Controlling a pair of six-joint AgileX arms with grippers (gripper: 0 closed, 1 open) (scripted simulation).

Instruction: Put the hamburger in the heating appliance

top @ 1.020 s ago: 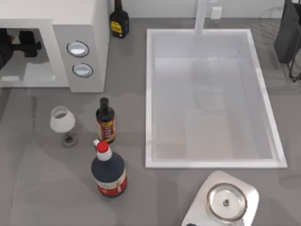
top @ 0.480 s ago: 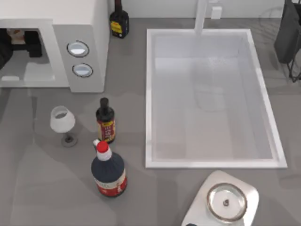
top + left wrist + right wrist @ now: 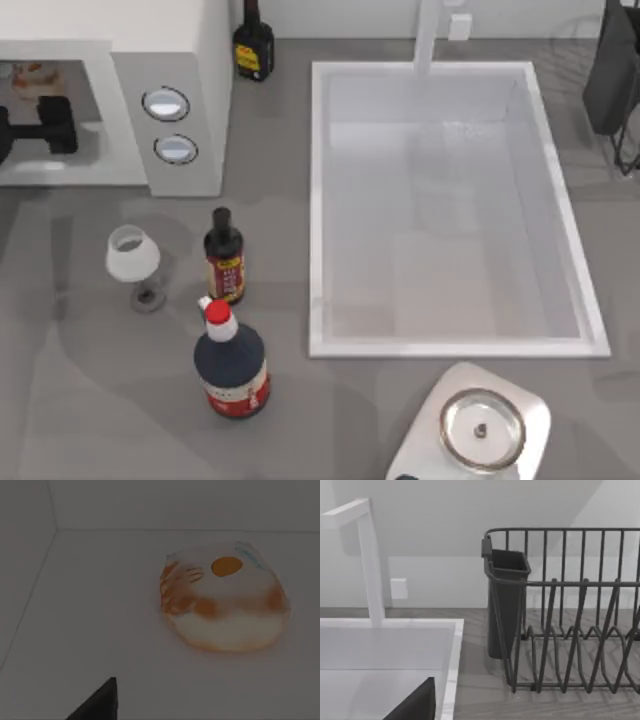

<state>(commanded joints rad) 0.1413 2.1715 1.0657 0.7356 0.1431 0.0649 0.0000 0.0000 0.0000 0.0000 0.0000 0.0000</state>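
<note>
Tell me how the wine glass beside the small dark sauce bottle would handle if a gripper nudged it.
The clear stemmed wine glass would probably tip easily: a wide bowl sits over a thin stem and small round foot. It looks light and likely fragile. Once down, it would likely roll on the grey table.

Grey countertop, matte, with soft shadows. White rectangular sink basin sunk toward its right side; white faucet at the basin's far rim. White wall behind, bearing a small white outlet plate. Dark wire dish rack with a dark utensil cup at the far right corner.
</note>
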